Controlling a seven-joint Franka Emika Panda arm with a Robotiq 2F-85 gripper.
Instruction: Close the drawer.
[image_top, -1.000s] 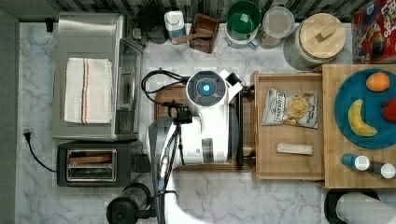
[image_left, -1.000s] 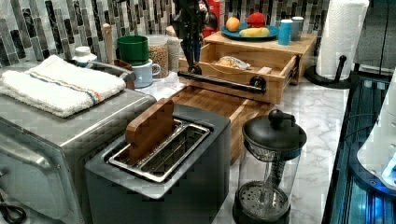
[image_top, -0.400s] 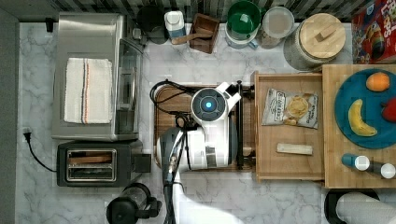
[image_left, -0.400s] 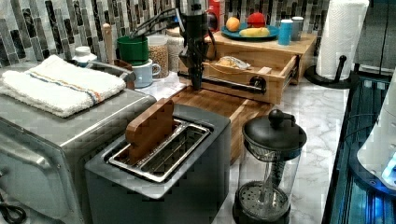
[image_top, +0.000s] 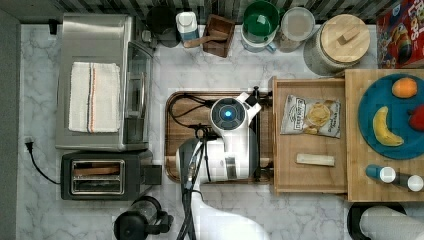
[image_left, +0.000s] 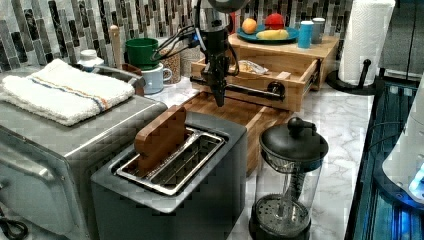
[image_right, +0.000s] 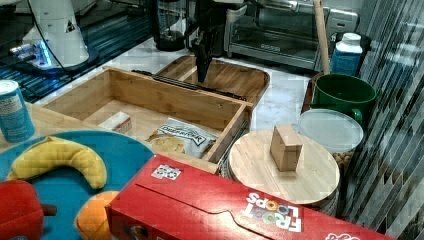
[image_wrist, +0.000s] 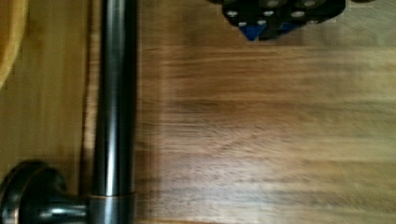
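Right now your gripper (image_left: 219, 97) hangs tip-down over the dark tray (image_top: 182, 107), just short of the drawer's (image_top: 309, 177) front. In the left view its fingers (image_left: 220, 92) look pressed together with nothing between them, though the picture is coarse, so take that as likely.

The drawer stands pulled out from under the bamboo stand (image_top: 357, 185). In the top view it lies just to the right of your gripper, its front wall carrying a dark bar handle (image_wrist: 114, 102). The wrist view puts that handle close beside the fingertips, with the tray's brown grain under them; I cannot tell whether they touch the bar.

Inside the drawer, beyond the handle from your gripper, lie a snack bag (image_top: 311, 116) and a small pale stick (image_top: 315, 160), well apart from each other.

Farther past the drawer, on the stand, sits a blue plate (image_top: 385, 150) with a banana (image_top: 382, 127) and an orange (image_top: 404, 88).

On the other side of your gripper in the top view are a toaster (image_top: 100, 176) and an oven (image_top: 100, 82) with a folded towel (image_top: 94, 96) on top. A French press (image_left: 287, 180) stands near the toaster.
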